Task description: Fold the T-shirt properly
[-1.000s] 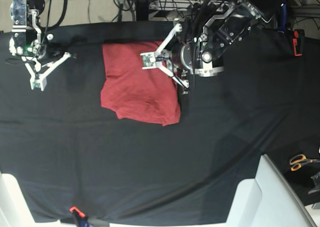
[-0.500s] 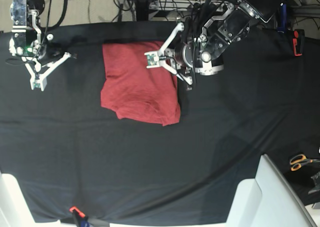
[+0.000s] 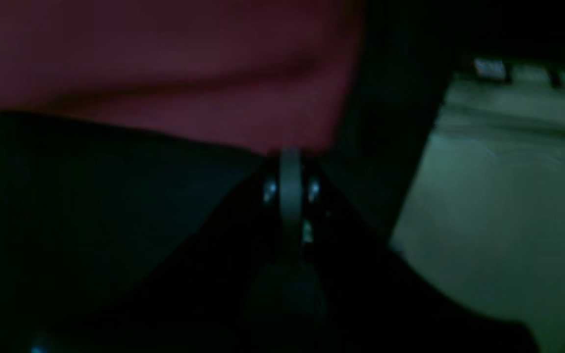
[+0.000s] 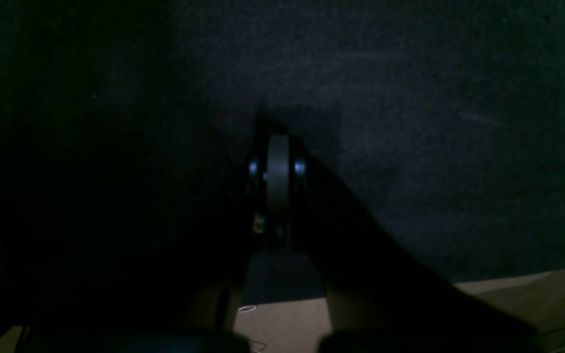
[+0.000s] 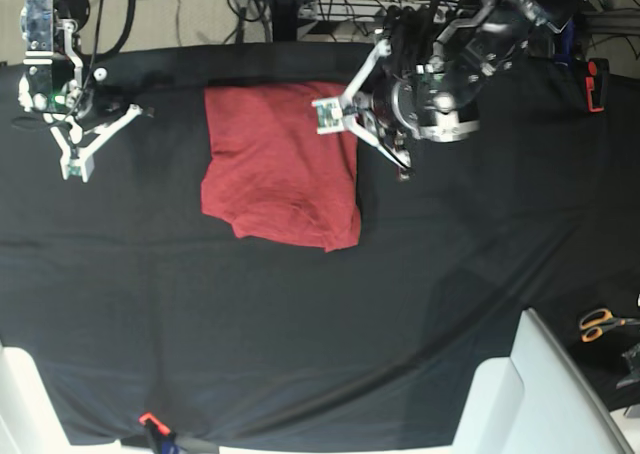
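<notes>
I see the T-shirt (image 5: 278, 164) lying folded into a compact rectangle at upper centre of the black worktop (image 5: 300, 334), which I judge near completion. The left end effector (image 5: 365, 124) hangs at the shirt's right edge with fingers closed, gripping nothing (presumably free to clear the cloth). The right end effector (image 5: 85, 134) sits at upper left, well apart, also closed and empty.

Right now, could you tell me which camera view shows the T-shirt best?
The base view: the whole folded T-shirt lies in sight on the black tablecloth. The left wrist view gives only a blurred red stretch of it, and the right wrist view only a dim red sliver at its left edge.
</notes>
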You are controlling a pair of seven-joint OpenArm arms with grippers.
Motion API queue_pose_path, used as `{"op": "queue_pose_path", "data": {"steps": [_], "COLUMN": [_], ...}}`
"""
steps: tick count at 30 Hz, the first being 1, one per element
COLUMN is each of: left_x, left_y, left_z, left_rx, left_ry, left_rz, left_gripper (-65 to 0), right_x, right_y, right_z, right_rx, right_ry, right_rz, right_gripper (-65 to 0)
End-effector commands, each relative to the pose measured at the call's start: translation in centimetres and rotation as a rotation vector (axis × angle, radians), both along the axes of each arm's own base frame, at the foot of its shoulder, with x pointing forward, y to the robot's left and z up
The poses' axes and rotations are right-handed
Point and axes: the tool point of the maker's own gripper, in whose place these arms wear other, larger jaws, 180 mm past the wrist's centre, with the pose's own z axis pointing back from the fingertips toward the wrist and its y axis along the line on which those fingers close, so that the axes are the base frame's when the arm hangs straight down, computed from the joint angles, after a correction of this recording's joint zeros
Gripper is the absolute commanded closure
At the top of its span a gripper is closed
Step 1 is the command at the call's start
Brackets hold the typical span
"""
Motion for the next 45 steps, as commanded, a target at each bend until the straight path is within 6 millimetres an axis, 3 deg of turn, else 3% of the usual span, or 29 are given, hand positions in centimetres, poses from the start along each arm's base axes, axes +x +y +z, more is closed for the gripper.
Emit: {"op": "queue_pose_path", "data": {"steps": [1, 4, 8, 11, 14, 21, 29, 35, 39, 45], "left_x": [0.5, 0.1, -3.2, -5.3, -6.7, -13.0, -19.4, -23.3, -25.8, -30.1], "left_y": [0.8, 2.1, 3.0, 3.7, 5.2, 7.3, 7.8, 8.5, 9.4, 7.7], "left_z": [0.6, 0.8, 0.3, -0.2, -1.2, -4.2, -6.6, -7.7, -8.8, -10.6], "left_rx": [0.005, -0.043, -0.213, -0.331, -0.39, -0.425, -0.437, -0.424, -0.409, -0.399], "left_ry": [-0.023, -0.022, 0.003, 0.0, -0.003, 0.118, 0.252, 0.328, 0.375, 0.5], "left_rz": [0.03, 0.11, 0.196, 0.276, 0.383, 0.513, 0.621, 0.686, 0.743, 0.782], "left_gripper": [0.0, 0.0, 0.0, 0.0, 0.0, 0.0, 0.0, 0.0, 0.0, 0.0], "right_x": [1.0, 1.6, 2.0, 1.4, 0.0, -4.4, -10.5, -15.9, -21.4, -26.4], "right_y": [0.0, 0.0, 0.1, 0.3, 0.0, -1.6, -7.3, -8.5, -7.9, -7.4], "right_z": [1.0, 2.5, 5.3, 6.0, 6.1, 5.1, 5.1, 2.2, -1.4, -4.9], "right_rx": [0.001, -0.019, -0.049, -0.041, -0.047, -0.071, -0.156, -0.141, -0.088, -0.043], "right_ry": [-0.045, -0.136, -0.273, -0.322, -0.326, -0.267, -0.15, 0.004, 0.173, 0.336], "right_rz": [0.01, 0.032, 0.131, 0.258, 0.322, 0.361, 0.229, 0.188, 0.198, 0.28], "right_gripper": [-0.2, -0.2, -0.2, -0.2, 0.0, 0.0, 0.0, 0.0, 0.0, 0.0]}}
